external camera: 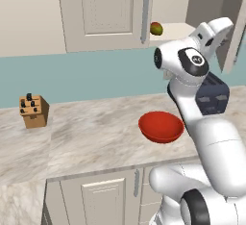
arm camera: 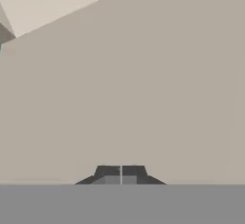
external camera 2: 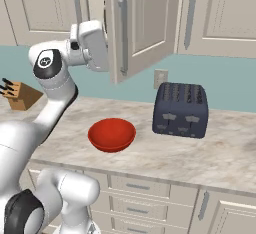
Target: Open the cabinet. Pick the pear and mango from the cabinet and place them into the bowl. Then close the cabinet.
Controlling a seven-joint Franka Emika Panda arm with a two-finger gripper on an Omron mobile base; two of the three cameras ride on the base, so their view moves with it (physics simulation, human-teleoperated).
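Observation:
The cabinet (external camera: 105, 12) has its left door closed and its right door (external camera 2: 137, 23) swung open. On the pale shelf (external camera: 178, 29) inside lies the mango (external camera: 156, 28), orange-red and green, just right of the left door's handle. The pear is hidden. The red bowl (external camera: 161, 126) (external camera 2: 111, 134) sits empty on the counter below the opening. My arm reaches up into the open cabinet, to the right of the mango. My gripper (arm camera: 121, 175) is shut with its tips touching and nothing between them, facing the open door's plain cream inner face at close range.
A dark toaster (external camera 2: 180, 109) stands on the counter right of the bowl. A wooden knife block (external camera: 33, 111) sits far left. The open door hangs over the counter between my hand and the toaster. Base-cabinet doors and drawers (external camera 2: 145, 188) run below the marble counter (external camera: 86, 132).

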